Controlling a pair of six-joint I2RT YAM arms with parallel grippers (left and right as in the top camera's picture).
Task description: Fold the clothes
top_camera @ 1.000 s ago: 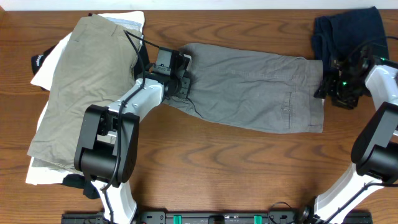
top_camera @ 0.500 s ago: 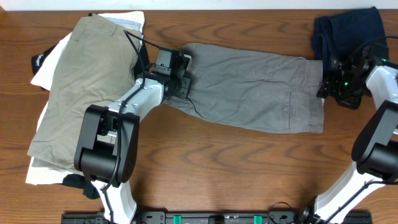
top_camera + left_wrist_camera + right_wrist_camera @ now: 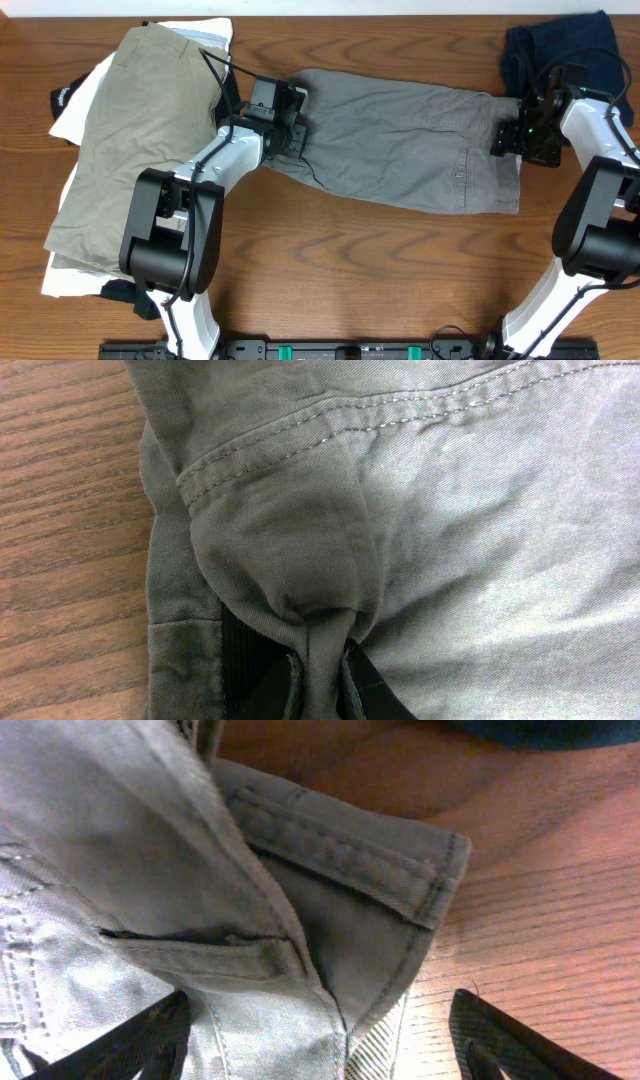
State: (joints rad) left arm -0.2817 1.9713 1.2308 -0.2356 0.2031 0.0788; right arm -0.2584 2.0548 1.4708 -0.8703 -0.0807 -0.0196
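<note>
The right gripper (image 3: 508, 140) has moved left onto the end of the grey shorts (image 3: 400, 140), which lie on the table (image 3: 380, 270); the left gripper (image 3: 293, 128) has not moved. Left wrist: jaws closed on a fold of cloth. Right wrist: jaws wide apart over a corner of the shorts, probably ready to grasp for the fold.

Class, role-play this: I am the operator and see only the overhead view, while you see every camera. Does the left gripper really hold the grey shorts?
Observer: Yes. The left wrist view shows a fold of the shorts pinched in the left gripper, which is closed on it.
Operator: And the right gripper?
Observer: The right gripper is open. Its fingers stand wide apart, either side of the waistband corner.
Operator: What lies beneath that corner?
Observer: The wooden table; the corner rests on it.
</note>
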